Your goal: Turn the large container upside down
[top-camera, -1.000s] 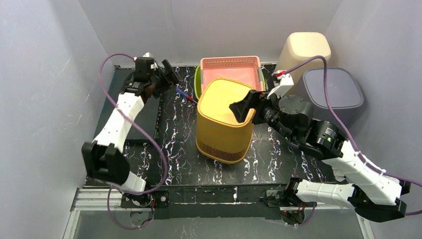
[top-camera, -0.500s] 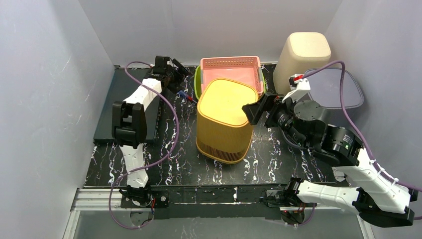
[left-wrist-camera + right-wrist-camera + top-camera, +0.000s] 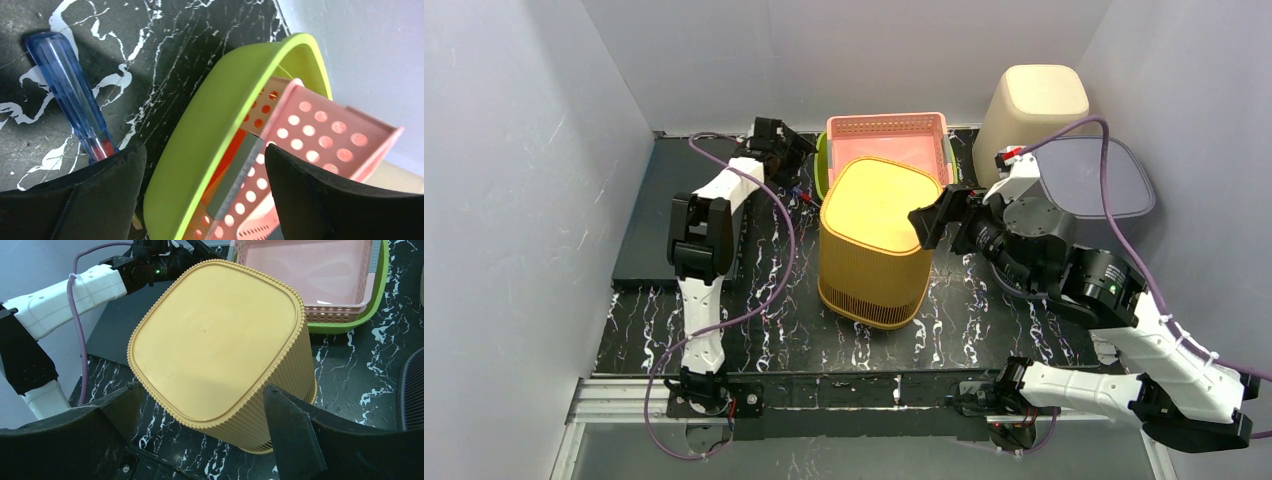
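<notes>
Plainly, the right gripper [image 3: 939, 212] gapes wide and empty just beside the yellow container [image 3: 874, 240], standing base-up on the table [image 3: 769, 320]; the left gripper [image 3: 205, 165], equally wide, holds nothing over the green tray [image 3: 215, 125] rim.

Bright, even light from above casts only soft shadows on the table [image 3: 964, 330]. In both wrist views the close fingers [image 3: 305, 440] look blurred, possibly slightly distorted.
</notes>
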You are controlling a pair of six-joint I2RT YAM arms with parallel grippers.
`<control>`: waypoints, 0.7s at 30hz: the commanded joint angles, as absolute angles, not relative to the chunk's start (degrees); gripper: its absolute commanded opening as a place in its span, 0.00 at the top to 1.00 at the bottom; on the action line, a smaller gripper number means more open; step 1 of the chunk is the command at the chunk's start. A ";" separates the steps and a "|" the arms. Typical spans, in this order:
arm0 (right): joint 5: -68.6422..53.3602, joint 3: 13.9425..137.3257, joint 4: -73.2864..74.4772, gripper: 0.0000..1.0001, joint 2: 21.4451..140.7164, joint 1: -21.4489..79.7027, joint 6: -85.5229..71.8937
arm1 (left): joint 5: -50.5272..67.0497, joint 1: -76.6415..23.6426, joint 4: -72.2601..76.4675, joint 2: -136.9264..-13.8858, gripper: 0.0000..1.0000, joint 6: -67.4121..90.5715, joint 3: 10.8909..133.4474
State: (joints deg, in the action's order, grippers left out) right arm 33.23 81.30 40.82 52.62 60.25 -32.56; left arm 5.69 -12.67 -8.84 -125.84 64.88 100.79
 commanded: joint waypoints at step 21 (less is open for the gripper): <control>32.72 82.22 42.71 0.01 54.57 60.37 -29.36 | -12.49 -14.72 -11.26 -120.80 0.17 65.15 81.38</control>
